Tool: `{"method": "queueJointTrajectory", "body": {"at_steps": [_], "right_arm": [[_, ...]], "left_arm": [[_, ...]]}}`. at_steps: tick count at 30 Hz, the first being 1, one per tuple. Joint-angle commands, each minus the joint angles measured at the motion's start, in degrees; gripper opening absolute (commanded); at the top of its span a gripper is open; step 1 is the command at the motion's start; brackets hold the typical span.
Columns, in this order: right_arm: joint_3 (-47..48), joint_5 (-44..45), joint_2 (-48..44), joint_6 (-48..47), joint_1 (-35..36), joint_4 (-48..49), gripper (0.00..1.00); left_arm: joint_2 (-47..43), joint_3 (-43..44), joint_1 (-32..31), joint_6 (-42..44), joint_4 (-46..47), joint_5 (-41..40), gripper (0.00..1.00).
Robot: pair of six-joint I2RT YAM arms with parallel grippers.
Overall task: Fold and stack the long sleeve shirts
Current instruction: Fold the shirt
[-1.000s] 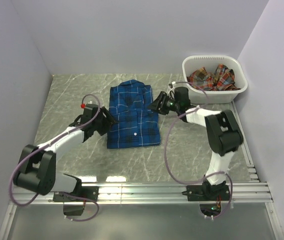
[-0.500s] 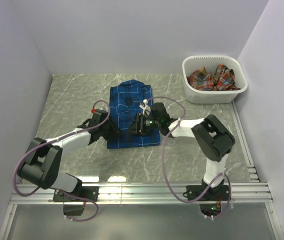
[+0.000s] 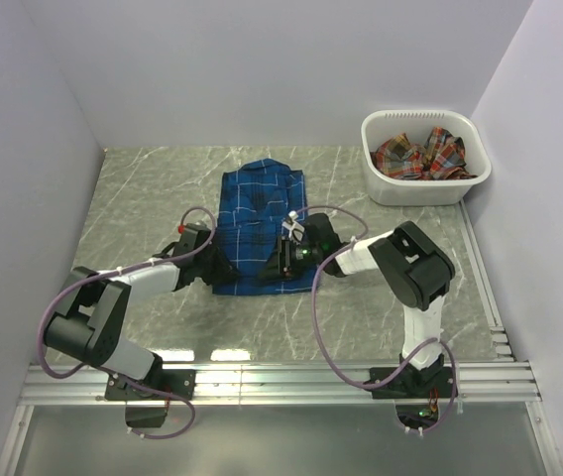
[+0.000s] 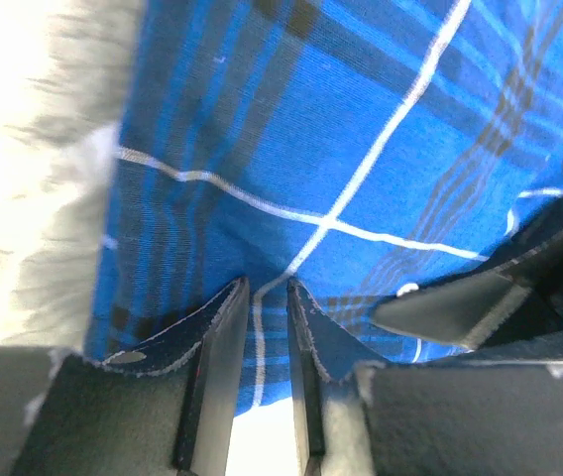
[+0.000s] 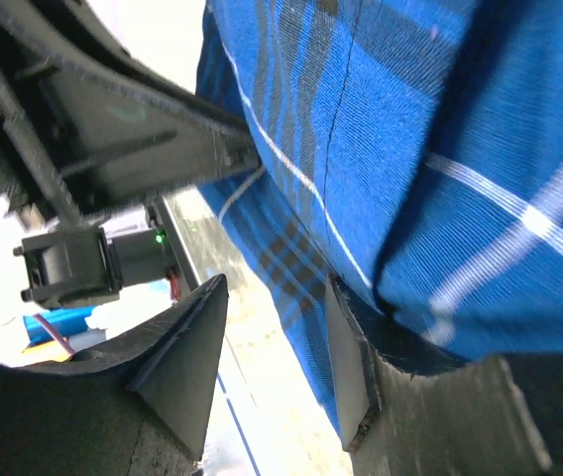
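Observation:
The royal blue plaid shirt (image 3: 260, 213) lies folded flat in the middle of the table, collar at the far end. My left gripper (image 3: 220, 261) is at its near left edge. In the left wrist view the gripper (image 4: 267, 288) has its jaws almost together with the blue cloth (image 4: 361, 119) between them. My right gripper (image 3: 283, 256) rests on the shirt's near right part. In the right wrist view it (image 5: 277, 283) is open, with the cloth (image 5: 440, 149) lying against one finger. The red-orange plaid shirt (image 3: 420, 155) lies crumpled in the basket.
The white plastic basket (image 3: 472, 177) stands at the far right corner. Grey walls close the table on the left, back and right. An aluminium rail (image 3: 281, 382) runs along the near edge by the arm bases.
Both grippers have moved in onto the blue shirt. The right one came from the shirt's far right side to its near part. The left one came from beside the left edge.

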Motion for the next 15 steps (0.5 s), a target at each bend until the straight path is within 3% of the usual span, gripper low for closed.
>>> {"method": "queueJointTrajectory", "body": {"at_steps": [1,15], "right_arm": [[-3.5,-0.3,-3.4,-5.2,-3.4,-7.7,0.52],[-15.1,-1.5,-7.3,-8.8,-14.1,-9.5,0.51]], "left_arm": [[-0.3,-3.1,2.5,0.7,-2.7,-3.2,0.31],[-3.0,-4.1,3.9,-0.3,-2.9,-2.5,0.33]]}}
